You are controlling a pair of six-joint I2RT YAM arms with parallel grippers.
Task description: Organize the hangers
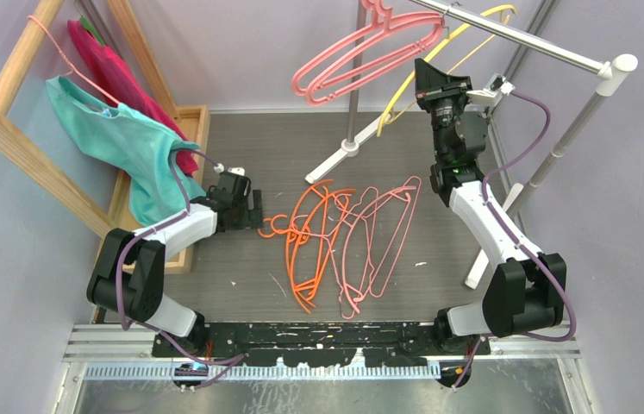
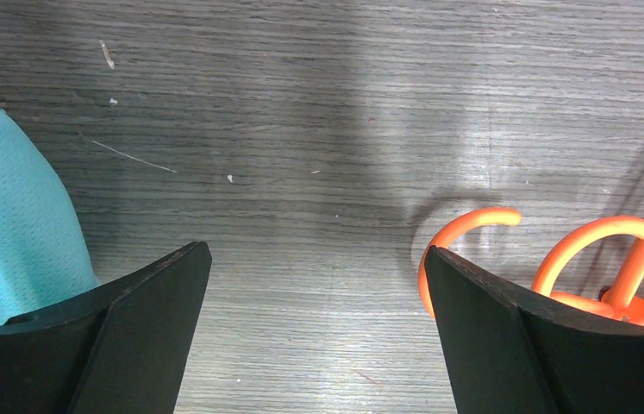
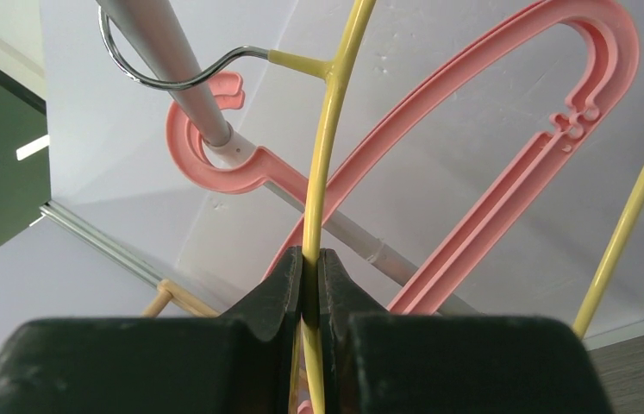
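Orange hangers and thin pink hangers lie in a tangled heap mid-table. Two thick pink hangers hang on the metal rail. A yellow hanger hangs on the rail by its metal hook. My right gripper is raised at the rail, shut on the yellow hanger's wire; the pink hangers hang just behind. My left gripper is open and empty, low over the table left of the heap. Orange hooks lie by its right finger.
A wooden rack at the left holds a thin pink hanger draped with teal cloth and a red garment. The teal cloth hangs close to my left gripper. The rail's white stand is behind the heap.
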